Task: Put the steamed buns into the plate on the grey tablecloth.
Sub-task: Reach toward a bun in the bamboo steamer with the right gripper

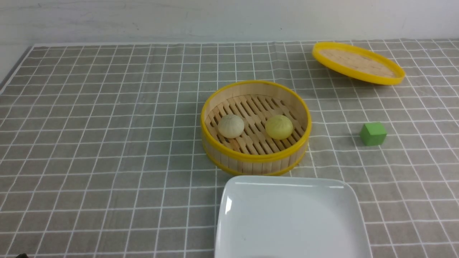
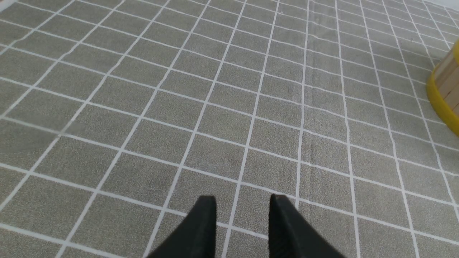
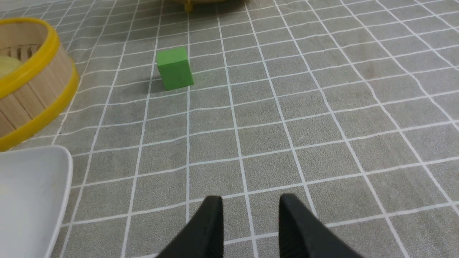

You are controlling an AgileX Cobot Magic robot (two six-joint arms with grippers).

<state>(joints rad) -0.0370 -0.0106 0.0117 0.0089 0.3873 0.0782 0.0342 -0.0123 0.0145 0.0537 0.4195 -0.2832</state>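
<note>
Two steamed buns lie in a round yellow-rimmed bamboo steamer (image 1: pixel 255 157) at the table's middle: a cream one (image 1: pixel 231 125) on the left and a pale yellow one (image 1: pixel 279 127) on the right. The white square plate (image 1: pixel 291 186) sits just in front of the steamer on the grey tablecloth (image 1: pixel 107 143). Neither arm shows in the front view. My left gripper (image 2: pixel 242 201) hangs open over bare cloth, with the steamer's wall (image 2: pixel 446 91) far off to one side. My right gripper (image 3: pixel 250 200) is open over bare cloth, with the plate's corner (image 3: pixel 43 161) and the steamer (image 3: pixel 36 89) off to its side.
A green cube (image 1: pixel 373 133) (image 3: pixel 174 68) stands on the cloth right of the steamer. The flat yellow-rimmed bamboo lid (image 1: pixel 358 62) rests tilted at the back right. A white wall runs behind the table's far edge.
</note>
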